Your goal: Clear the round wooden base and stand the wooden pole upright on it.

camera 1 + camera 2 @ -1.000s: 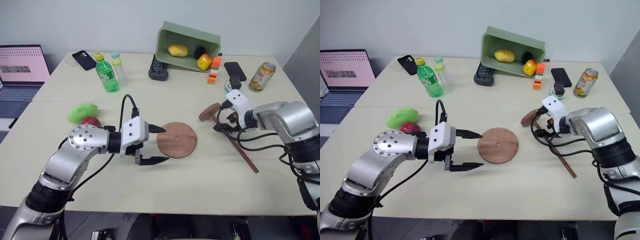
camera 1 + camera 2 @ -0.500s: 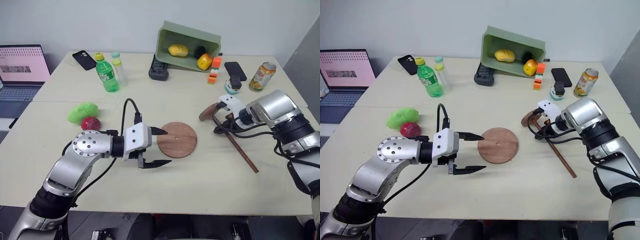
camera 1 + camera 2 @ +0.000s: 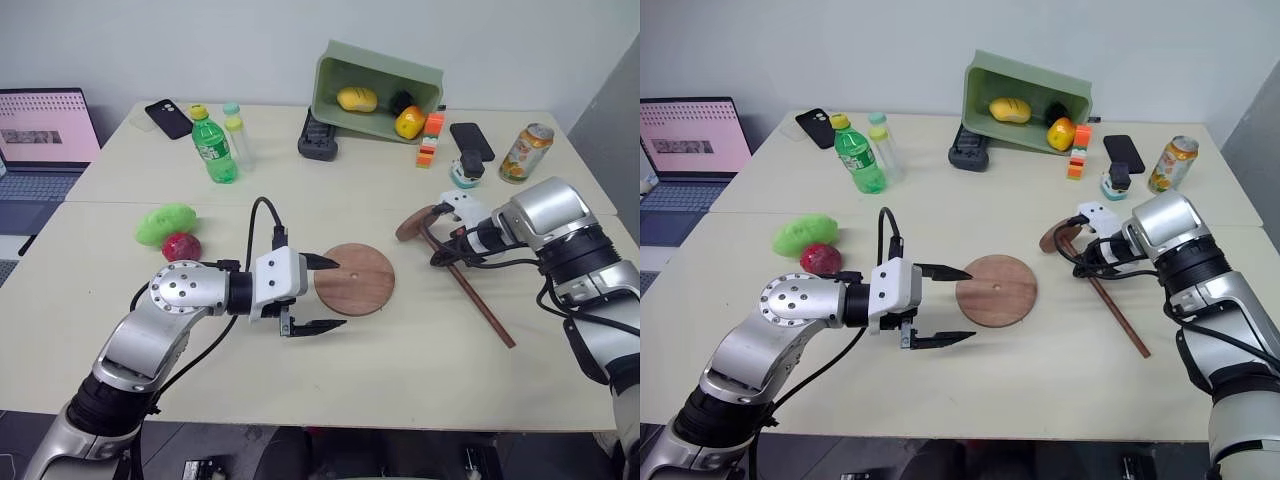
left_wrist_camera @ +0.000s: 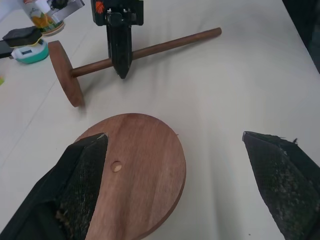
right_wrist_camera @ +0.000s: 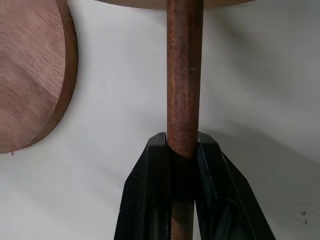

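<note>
A pale beige table [image 3: 420, 360] against a plain light wall is seen, with clutter kept to the far half: a green soda bottle [image 3: 212, 146], a tipped green bin [image 3: 375, 88] with yellow fruit inside, two dark phones, a drink can [image 3: 525, 153], and a laptop [image 3: 45, 130] at the far left edge. A green fruit [image 3: 165, 223] and a red one [image 3: 181, 246] are lying left of centre, well apart from the task items. The round wooden base [image 3: 354, 279] is lying flat mid-table, and nothing is seen on top of it, so the clearing part is judged done. The wooden pole [image 3: 465, 284] is still lying on the table to the right of the base, its disc end toward the far side; it has not been stood up. The right gripper [image 4: 121, 64] is pressed together on the pole's shaft close to the disc end, the rod pinched between both black fingers [image 5: 150, 200], so the grasp looks made but no lift is shown. What is left: the pole raised, turned upright and set on the base, presumably at its centre hole [image 4: 116, 167]. The left gripper [image 3: 322, 293] is spread wide, nothing held, hovering just beside the base's near-left edge, one finger over the rim.
</note>
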Robot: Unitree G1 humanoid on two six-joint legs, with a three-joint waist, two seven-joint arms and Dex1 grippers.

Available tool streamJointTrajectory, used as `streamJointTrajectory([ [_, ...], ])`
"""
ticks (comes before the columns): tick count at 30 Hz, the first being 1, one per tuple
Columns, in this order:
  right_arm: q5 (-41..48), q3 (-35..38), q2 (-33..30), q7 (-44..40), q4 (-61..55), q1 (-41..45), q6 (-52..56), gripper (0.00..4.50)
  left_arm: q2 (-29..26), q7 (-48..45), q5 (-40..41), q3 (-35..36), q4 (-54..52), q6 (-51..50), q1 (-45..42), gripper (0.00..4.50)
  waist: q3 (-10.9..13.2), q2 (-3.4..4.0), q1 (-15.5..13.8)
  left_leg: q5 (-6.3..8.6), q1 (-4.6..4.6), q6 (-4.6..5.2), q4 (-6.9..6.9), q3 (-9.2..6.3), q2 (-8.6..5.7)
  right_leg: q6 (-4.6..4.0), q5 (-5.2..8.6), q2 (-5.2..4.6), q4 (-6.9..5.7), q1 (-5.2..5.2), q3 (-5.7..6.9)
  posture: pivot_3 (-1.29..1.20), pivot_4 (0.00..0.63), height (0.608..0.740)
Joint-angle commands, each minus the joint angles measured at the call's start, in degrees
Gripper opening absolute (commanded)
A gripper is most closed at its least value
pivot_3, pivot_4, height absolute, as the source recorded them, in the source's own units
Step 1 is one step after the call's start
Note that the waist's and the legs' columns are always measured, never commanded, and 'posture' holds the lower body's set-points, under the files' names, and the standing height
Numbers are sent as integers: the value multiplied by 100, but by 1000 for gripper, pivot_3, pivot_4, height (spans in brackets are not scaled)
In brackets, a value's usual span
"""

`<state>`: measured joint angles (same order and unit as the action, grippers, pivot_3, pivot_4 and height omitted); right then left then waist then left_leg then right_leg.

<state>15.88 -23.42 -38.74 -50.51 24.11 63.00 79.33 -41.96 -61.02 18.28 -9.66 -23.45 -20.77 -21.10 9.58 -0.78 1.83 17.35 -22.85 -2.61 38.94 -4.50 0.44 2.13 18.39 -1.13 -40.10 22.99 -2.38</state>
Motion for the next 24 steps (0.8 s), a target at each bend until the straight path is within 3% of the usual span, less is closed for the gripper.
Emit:
streamJointTrajectory([
  [1, 249, 855, -173, 182, -1057, 203, 221, 246, -87, -113, 280, 307, 5, -31, -50, 4500, 0, 0, 0, 0, -9, -1, 1, 4, 0, 0, 0, 0, -6, 14, -3, 0, 150, 740],
  [2, 321, 1071, -168, 260, -1469, 142, 193, 246, -152, -143, 323, 412, 35, -41, 3, 4500, 0, 0, 1, 0, -12, -1, 1, 7, 1, 0, 0, -1, -9, 21, -5, 0, 150, 740],
  [4, 591, 2195, 316, 607, -2227, 115, 501, 246, -362, -224, 369, 655, 139, -37, 180, 4500, 0, 0, 19, 0, -14, -1, -2, 5, 7, 0, 0, -2, -7, 23, -4, 0, 150, 740],
  [7, 1094, 3328, 1155, 932, -3298, -179, 81, 246, -612, -333, 340, 926, 318, 95, 371, 4500, -3, 4, 96, 0, -8, 0, -8, 8, 22, -1, 0, 2, -18, 27, -6, 0, 150, 740],
  [10, 1274, 3334, 1614, 1057, -4591, -925, -911, 246, -712, -377, 553, 1166, 292, -51, 452, 4500, -4, 2, 80, 0, -8, 0, -8, -5, 23, -1, 0, 5, -24, 26, 5, 0, 150, 740],
  [15, 1356, 3214, 2445, 1382, -5352, -1760, -2412, 246, -866, -515, 1089, 1512, 131, -493, 655, 4500, -3, 3, 40, -1, -7, -1, 3, 6, 2, -1, 0, 1, -32, 22, -5, 0, 150, 740],
  [18, 1124, 2858, 2672, 1314, -5390, -2287, -3454, 246, -1041, -690, 990, 1585, 138, -248, 816, 4500, -4, 3, 54, -1, -1, -2, 0, 5, 5, 0, 0, 2, -32, 22, -4, 0, 150, 740],
  [24, 627, 2184, 2899, 1283, -4879, -2990, -5067, 246, -890, -681, 1300, 1810, 397, -163, 763, 4500, -3, 4, 70, -2, 4, -4, 1, 6, 12, 0, 1, 2, -41, 24, -5, 0, 150, 740],
])
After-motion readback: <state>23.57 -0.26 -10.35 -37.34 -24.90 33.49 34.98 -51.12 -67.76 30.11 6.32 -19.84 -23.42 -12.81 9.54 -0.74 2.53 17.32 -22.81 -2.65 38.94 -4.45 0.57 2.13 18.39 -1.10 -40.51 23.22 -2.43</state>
